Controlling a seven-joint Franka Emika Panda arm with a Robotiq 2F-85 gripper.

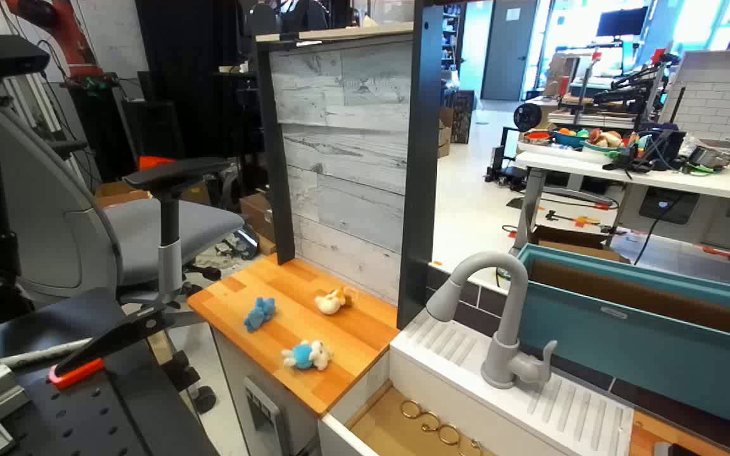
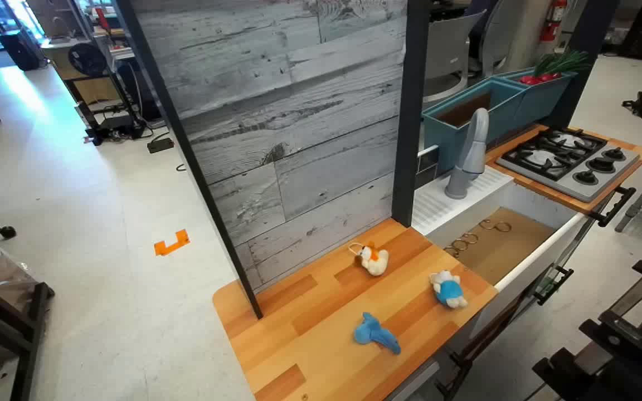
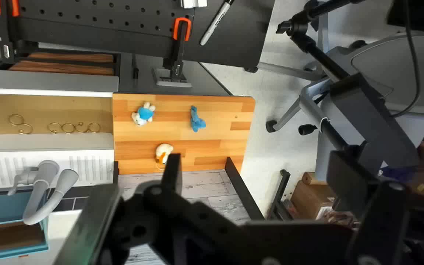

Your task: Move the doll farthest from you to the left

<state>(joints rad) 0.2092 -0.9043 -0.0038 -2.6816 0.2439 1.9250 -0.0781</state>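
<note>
The doll, a small cream-beige soft toy with orange on it, lies on the wooden counter near the grey wood-pattern wall panel. It shows in both exterior views (image 1: pixel 330 303) (image 2: pixel 375 262) and in the wrist view (image 3: pixel 164 150), where a finger stands close to it in the picture and may hide its edge. My gripper (image 3: pixel 259 167) shows only in the wrist view. Its fingers are wide apart with nothing between them, high above the counter. The solid blue toy (image 1: pixel 259 314) and the blue-and-white toy (image 1: pixel 307 355) lie apart on the same counter.
The wooden counter (image 2: pixel 321 356) is bounded by the upright wall panel (image 2: pixel 298 139) with dark posts. A white sink with a grey faucet (image 1: pixel 505 342) adjoins it, with teal planters (image 1: pixel 644 342) behind. A black table (image 3: pixel 87 25) with clamps and an office chair (image 1: pixel 168 221) stand nearby.
</note>
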